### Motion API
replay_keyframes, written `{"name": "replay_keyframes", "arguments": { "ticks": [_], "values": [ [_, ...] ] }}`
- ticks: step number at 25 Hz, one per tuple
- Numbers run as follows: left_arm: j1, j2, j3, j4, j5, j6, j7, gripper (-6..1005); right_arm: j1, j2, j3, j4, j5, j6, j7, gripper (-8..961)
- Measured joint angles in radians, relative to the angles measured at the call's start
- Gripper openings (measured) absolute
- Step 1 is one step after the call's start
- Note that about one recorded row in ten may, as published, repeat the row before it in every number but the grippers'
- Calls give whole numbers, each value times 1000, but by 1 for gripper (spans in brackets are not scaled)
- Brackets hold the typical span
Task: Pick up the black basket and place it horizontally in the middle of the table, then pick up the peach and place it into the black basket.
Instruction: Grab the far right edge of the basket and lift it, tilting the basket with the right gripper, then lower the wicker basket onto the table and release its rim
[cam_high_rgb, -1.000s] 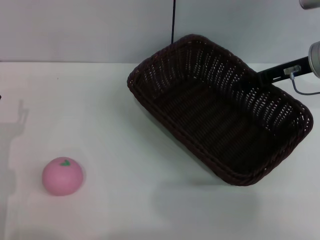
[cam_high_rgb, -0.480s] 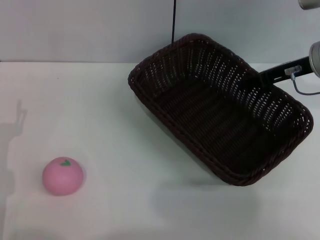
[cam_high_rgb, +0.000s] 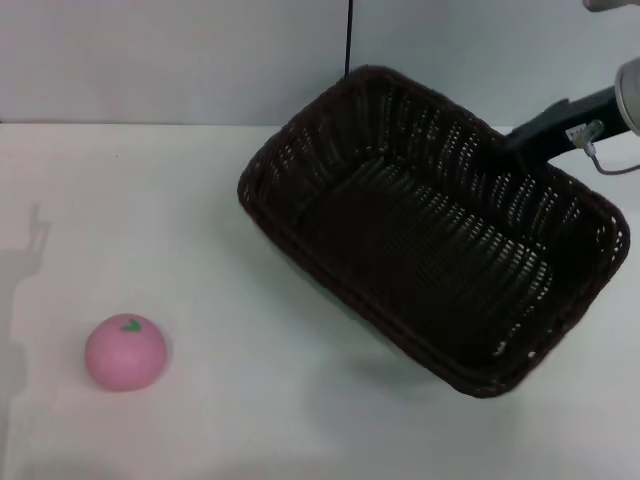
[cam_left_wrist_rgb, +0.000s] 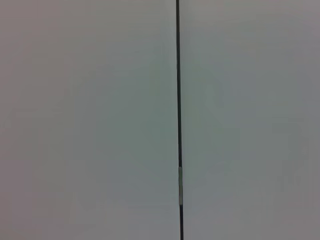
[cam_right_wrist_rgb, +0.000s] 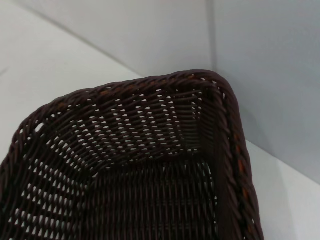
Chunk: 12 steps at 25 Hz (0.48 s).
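Fingers of right gripper (cam_high_rgb: 520, 140) at far rim of black basket (cam_high_rgb: 430, 230); it grips the rim. Right gripper at basket's far long side. Basket tilted, set diagonally over right half of table (cam_high_rgb: 230, 400). Peach (cam_high_rgb: 125, 352) on table near left, well apart from basket. Left gripper not in any view.

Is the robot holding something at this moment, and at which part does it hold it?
The right gripper holds the black basket at its far long rim, on the right side; the basket looks tilted and lifted. The peach lies untouched on the table.
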Motion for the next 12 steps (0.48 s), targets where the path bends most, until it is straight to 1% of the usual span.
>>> {"name": "replay_keyframes", "arguments": {
  "ticks": [1, 5, 6, 8, 10, 11, 12],
  "values": [
    [5, 0, 1, 0, -2, 0, 0, 833, -3, 2, -37, -38, 1, -9, -30, 182],
    [19, 0, 1, -1, -2, 3, 0, 833, -1, 2, -64, -64, 6, -25, -105, 161],
    [29, 0, 2, -1, -2, 7, 0, 833, 7, 0, -71, -67, 19, -45, -174, 156],
    [35, 0, 2, -1, -1, 9, 0, 833, 11, 0, -73, -67, 27, -55, -205, 156],
    [53, -1, 2, -1, 0, 21, 0, 833, 21, -1, -73, -63, 45, -72, -288, 156],
    [57, -1, 3, -1, 0, 27, 0, 833, 27, -2, -74, -55, 64, -84, -366, 156],
    [63, -2, 3, -1, 0, 32, 0, 833, 27, -2, -74, -55, 64, -84, -366, 156]
  ]
}}
